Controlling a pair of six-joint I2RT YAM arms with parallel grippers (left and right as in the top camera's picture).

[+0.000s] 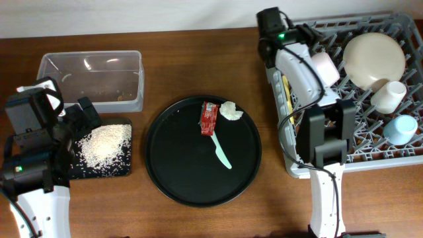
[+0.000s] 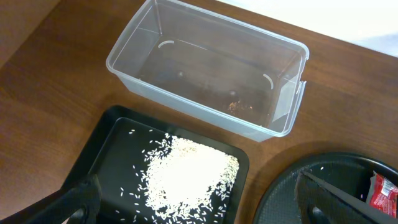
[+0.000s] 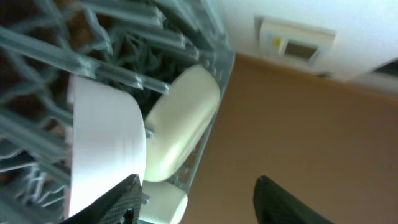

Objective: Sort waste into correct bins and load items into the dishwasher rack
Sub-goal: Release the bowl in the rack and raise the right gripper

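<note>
The heap of rice grains (image 1: 104, 142) lies in the shallow black tray (image 1: 122, 168), and my left gripper (image 2: 196, 183) hangs open above it, holding nothing. Behind it stands the clear tub (image 2: 199, 68). On the round black tray (image 1: 178, 158) lie the red wrapper (image 1: 209, 118), the white paper wad (image 1: 230, 111) and the mint-green knife (image 1: 221, 151). The grey dishwasher rack (image 1: 357, 165) holds the cream plate (image 1: 373, 58), white cup (image 1: 388, 94), light-blue cup (image 1: 401, 127) and pink-rimmed bowl (image 1: 325, 66). My right gripper (image 3: 196, 183) is open, with the bowl (image 3: 106, 143) just outside its left finger. A yellow spoon (image 1: 285, 86) peeks from under the right arm.
The clear tub holds only a few brown crumbs (image 2: 235, 106). The right arm stretches over the rack's left side. Bare wooden tabletop (image 1: 198, 59) runs between the tub and the rack and along the front edge.
</note>
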